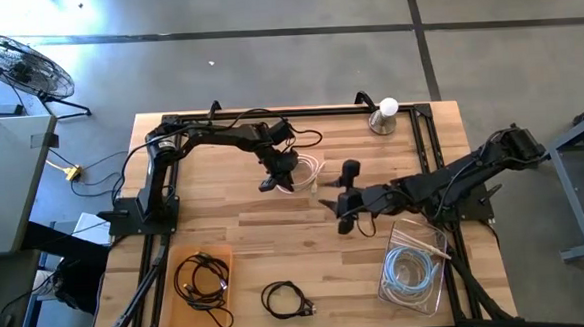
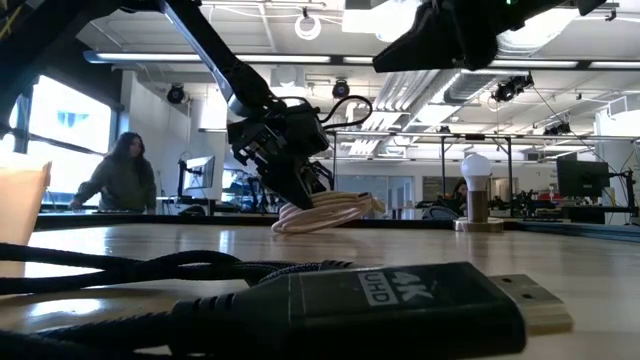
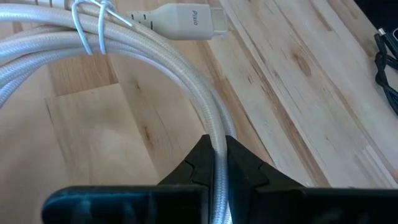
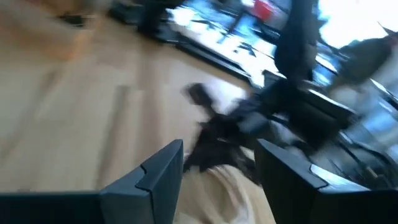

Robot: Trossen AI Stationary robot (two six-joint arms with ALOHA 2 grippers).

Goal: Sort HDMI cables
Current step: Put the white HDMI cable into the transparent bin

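Note:
My left gripper [image 1: 278,176] is near the table's middle, shut on a cream-white HDMI cable coil [image 1: 307,170], which is bound with a thin twist tie [image 3: 87,28] and has a cream plug [image 3: 180,22]. In the low view the coil [image 2: 325,212] sits tilted, its lower side on the wood. My right gripper [image 1: 336,206] hovers open just right of the coil, pointing toward it [image 4: 221,180]. A black coil [image 1: 287,299] lies by the near edge, and its "4K UHD" plug [image 2: 400,300] fills the low view's foreground. My left gripper pinches the coil's bundled strands [image 3: 217,163] between its two fingers, on the arc about a quarter-turn from the plug. It slants down on them from above and the far-left. The cable runs along the fingers and out between them. The coil is tilted, its lower side on the table.
An orange tray [image 1: 179,305] near the front left holds black cables. A clear bin [image 1: 390,283] near the front right holds pale bluish-white cables. A bulb on a stand [image 1: 385,114] is at the far edge. A person [image 2: 120,175] is in the room behind.

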